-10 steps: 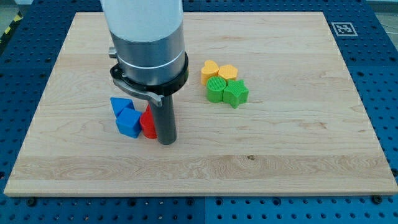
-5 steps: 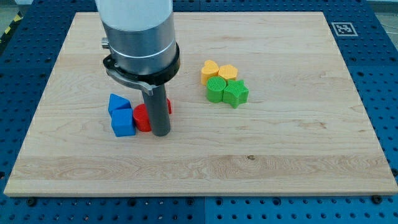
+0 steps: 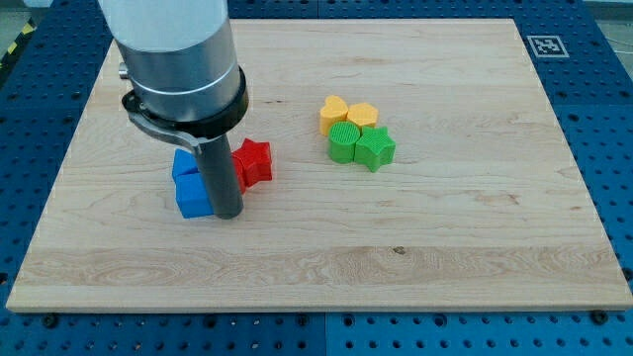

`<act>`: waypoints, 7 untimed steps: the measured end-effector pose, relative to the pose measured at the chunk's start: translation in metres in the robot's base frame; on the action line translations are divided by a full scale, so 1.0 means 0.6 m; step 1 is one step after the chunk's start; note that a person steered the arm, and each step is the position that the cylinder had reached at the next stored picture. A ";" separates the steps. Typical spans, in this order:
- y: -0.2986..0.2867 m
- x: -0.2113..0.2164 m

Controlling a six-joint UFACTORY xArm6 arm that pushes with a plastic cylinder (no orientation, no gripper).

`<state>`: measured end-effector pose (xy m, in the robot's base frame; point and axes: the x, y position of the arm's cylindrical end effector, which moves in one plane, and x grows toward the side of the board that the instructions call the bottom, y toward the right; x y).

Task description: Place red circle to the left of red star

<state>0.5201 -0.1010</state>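
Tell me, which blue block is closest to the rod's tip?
The lower blue block, the cube-like one nearer the view's bottom. My tip sits right against its right side; the other blue block lies above it, farther off.

I see a pale wooden board (image 3: 445,247) on a blue perforated bench (image 3: 613,119). A red star (image 3: 253,161) lies left of centre, with two blue blocks (image 3: 191,186) just beside it to the view's left. Right of centre sit a yellow heart (image 3: 334,112), yellow hexagon (image 3: 363,115), green circle (image 3: 343,144) and green star (image 3: 375,148), clustered and touching.
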 end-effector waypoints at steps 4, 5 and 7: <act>-0.055 -0.070; -0.050 -0.057; -0.038 -0.051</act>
